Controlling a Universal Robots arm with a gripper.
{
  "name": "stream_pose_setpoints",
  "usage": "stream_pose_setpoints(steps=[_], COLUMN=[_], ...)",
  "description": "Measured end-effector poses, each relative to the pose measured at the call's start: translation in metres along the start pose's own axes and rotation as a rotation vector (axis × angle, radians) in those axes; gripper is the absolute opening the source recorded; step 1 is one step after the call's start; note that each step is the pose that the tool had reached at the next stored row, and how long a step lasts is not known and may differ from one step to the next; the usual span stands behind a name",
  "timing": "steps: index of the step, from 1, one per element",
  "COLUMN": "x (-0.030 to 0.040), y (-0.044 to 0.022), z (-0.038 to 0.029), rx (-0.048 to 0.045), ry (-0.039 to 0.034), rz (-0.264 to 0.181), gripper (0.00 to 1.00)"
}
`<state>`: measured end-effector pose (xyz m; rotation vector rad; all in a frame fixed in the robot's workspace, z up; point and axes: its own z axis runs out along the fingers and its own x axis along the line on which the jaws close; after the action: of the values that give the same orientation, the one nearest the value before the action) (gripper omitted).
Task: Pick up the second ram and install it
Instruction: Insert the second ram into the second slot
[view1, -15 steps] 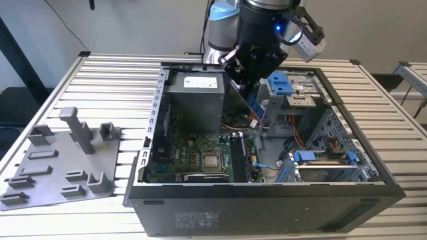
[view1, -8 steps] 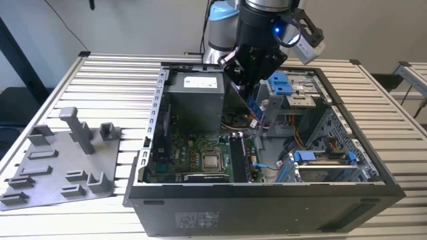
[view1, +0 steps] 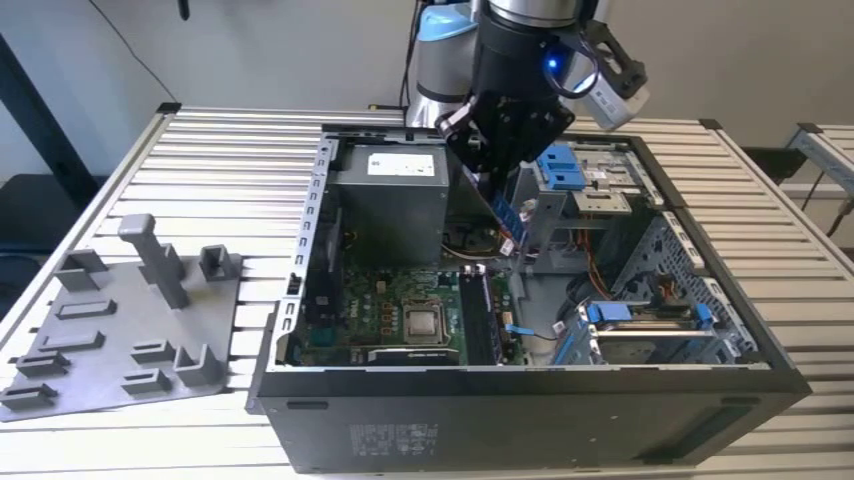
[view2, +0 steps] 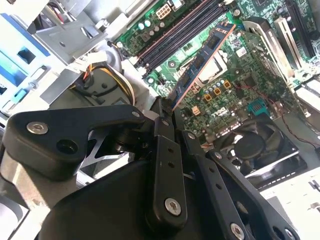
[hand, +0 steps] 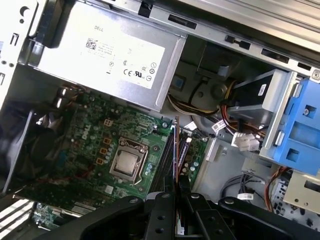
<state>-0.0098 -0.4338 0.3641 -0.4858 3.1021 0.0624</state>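
Your gripper (view1: 501, 185) hangs inside the open computer case (view1: 534, 400), fingers clamped on the second ram (view2: 202, 62), which it carries edge-down above the motherboard (view1: 387, 320). In the exterior view the ram sits at about 1 o'clock from the processor socket (view1: 424, 322), beside the power supply (view1: 387, 205). In the first wrist view its thin edge (hand: 176, 150) lines up over the memory slots (hand: 167, 165), not touching them.

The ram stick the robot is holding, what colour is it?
The ram stick is blue with dark chips and an orange-looking edge, best seen in the second wrist view.
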Motion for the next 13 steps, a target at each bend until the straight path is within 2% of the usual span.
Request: stream_pose_setpoints(steps=[13], x=[0.0], y=[-0.0001], z=[0.0038], rx=[0.0002], ry=[-0.0011], rz=[0.028], gripper=[0.14])
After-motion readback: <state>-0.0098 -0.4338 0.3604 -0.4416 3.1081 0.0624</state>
